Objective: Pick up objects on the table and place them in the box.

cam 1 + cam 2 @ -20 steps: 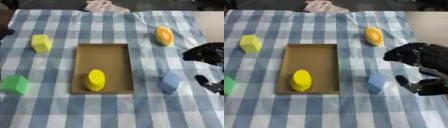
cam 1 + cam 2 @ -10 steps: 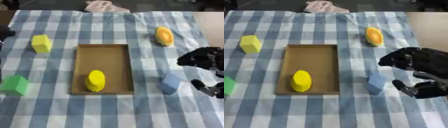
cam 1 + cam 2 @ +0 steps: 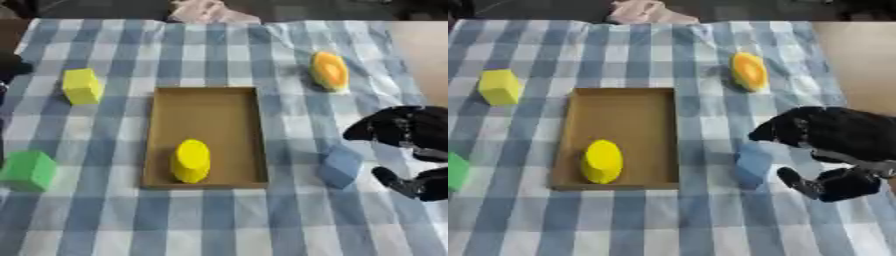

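The right hand [image 3: 833, 150] has come down closer to the tabletop over the last second and now sits just beside the blue block [image 3: 752, 164], fingers above and thumb below spread apart, holding nothing. The fingertips reach toward the block's upper right corner, but whether they touch it cannot be told from these views. That approach suggests the blue block is the next thing to be picked up, and the hand looks set to close around it. The cardboard box [image 3: 157, 145] lies at the centre of the checked cloth with a yellow oval object [image 3: 191, 160] already resting in its near half, so one item is in place. Still outside are the blue block at about 4 o'clock from the box, an orange oval [image 3: 330, 71] at 2 o'clock, a yellow block [image 3: 81, 85] at 10 o'clock and a green block [image 3: 29, 170] at 8 o'clock. A dark shape at the left edge [image 3: 10, 67] may be the left hand, but its fingers cannot be made out. A crumpled pale cloth [image 3: 206, 11] lies at the far edge.
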